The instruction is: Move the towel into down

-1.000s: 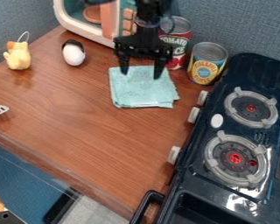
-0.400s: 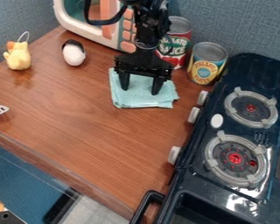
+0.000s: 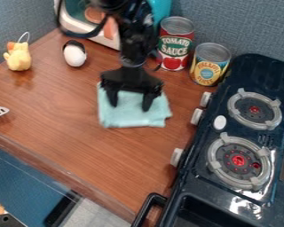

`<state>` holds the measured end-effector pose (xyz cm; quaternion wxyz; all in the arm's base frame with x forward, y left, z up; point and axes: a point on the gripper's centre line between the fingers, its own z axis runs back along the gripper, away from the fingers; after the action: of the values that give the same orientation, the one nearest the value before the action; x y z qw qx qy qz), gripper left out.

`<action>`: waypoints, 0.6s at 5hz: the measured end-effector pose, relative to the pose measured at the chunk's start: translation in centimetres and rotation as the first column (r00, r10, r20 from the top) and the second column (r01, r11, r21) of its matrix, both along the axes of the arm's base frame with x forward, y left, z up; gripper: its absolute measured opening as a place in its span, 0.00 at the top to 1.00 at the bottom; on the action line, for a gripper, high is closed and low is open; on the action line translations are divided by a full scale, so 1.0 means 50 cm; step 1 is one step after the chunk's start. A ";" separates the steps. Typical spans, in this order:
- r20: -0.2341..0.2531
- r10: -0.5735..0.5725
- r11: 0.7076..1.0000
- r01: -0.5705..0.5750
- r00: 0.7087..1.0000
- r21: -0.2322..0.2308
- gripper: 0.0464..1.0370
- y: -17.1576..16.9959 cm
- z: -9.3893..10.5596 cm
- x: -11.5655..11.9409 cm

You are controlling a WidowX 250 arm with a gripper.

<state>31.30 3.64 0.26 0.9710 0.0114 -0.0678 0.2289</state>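
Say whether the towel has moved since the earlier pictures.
Yes. The towel has moved down the view and a little left, farther from the yellow-labelled can, which stands where it did.

Bright light leaves white glare on the glossy stove (image 3: 212,133).

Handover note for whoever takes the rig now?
Gripper: black two-finger gripper, fingers apart, over the towel, tips seemingly pressed on it.
Towel: light-blue cloth towel, flat on the brown wooden counter, left of the black toy stove in view.
Done: towel has shifted down the view, slightly left.
Left: maybe further down, endpoint unmarked; then lift off.
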 end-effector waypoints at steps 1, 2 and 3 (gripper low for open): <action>-0.028 0.004 0.999 -0.006 1.000 -0.037 0.04 -0.003 0.000 -0.074; -0.049 -0.004 0.999 0.001 0.999 -0.053 0.04 -0.010 0.001 -0.141; -0.062 -0.009 0.999 0.007 0.998 -0.032 0.04 -0.008 0.001 -0.185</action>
<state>22.04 3.22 0.32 0.9737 0.0029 -0.0342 0.2254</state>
